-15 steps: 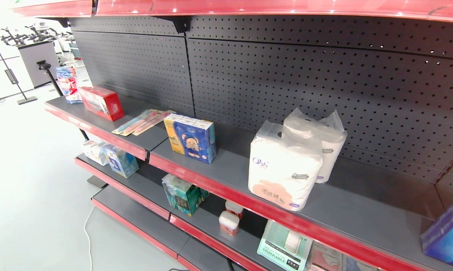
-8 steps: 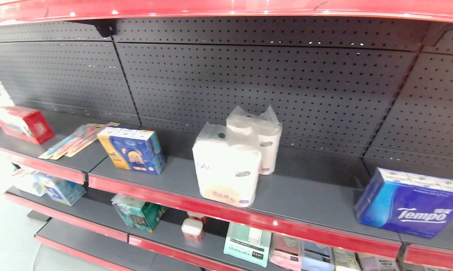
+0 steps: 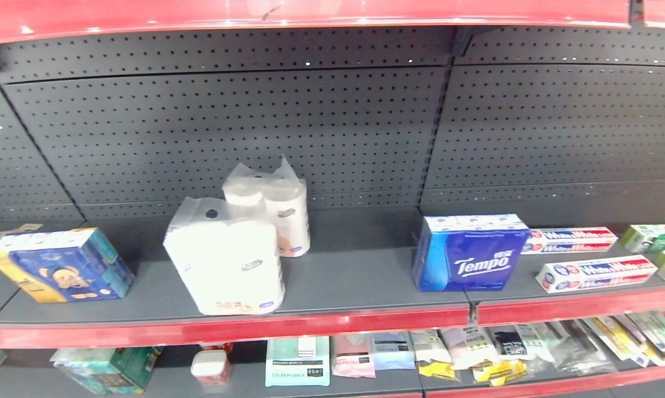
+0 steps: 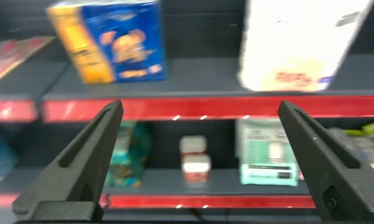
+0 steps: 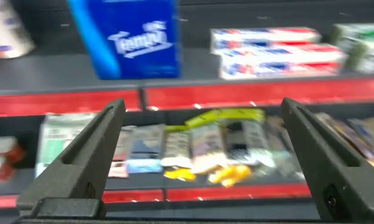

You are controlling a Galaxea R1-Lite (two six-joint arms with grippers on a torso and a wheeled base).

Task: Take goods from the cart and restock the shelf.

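I see the shelf (image 3: 365, 271) at 12 o'clock, its grey board carrying a white tissue pack (image 3: 227, 271). A blue tissue pack (image 3: 467, 257) stands well apart at its 3 o'clock, toothpaste boxes (image 3: 595, 273) just beyond. My left gripper (image 4: 200, 109) and right gripper (image 5: 202, 106) both face the shelf's red edge, jaws spread wide and empty.

Left gripper (image 4: 200, 107), right gripper (image 5: 203, 103): matte black, flat tapered fingers (image 4: 81, 168), round hole (image 4: 328, 200) near base.

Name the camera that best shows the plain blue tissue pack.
Head view: the blue tissue pack stands whole on the shelf. The right wrist view crops its top; the left wrist view faces white rolls.
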